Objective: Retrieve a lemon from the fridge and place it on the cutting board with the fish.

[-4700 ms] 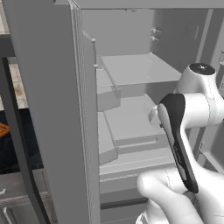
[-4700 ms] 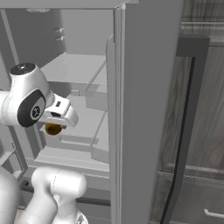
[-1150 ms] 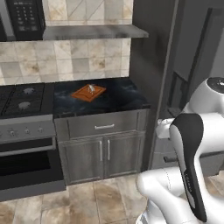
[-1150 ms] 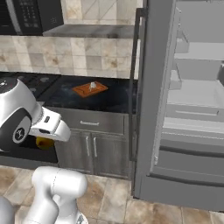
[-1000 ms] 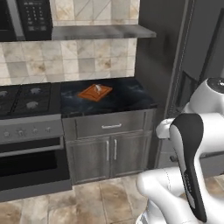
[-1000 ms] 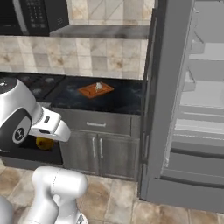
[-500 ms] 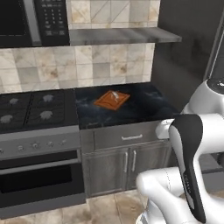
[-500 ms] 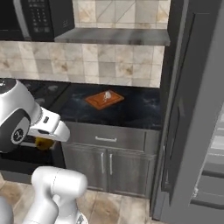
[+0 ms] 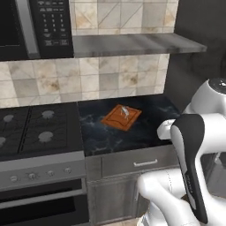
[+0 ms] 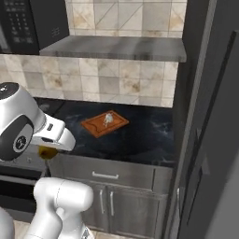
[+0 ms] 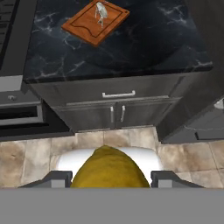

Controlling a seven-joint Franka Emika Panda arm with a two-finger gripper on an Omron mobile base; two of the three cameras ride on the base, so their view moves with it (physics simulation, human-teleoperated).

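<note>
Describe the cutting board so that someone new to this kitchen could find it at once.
Start at the black stove under the microwave; right beside it lies a dark marbled counter. On it, turned at an angle, lies the cutting board, flat and orange-brown. It carries the fish, a small pale lump, and is the one warm-coloured thing on that dark surface.

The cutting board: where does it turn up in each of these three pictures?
Left base view: cutting board mid-frame on the dark counter, right of the stove.
Right base view: left of centre.
Hand view: top, left of centre.
Shared landmark: the fish on it.
</note>
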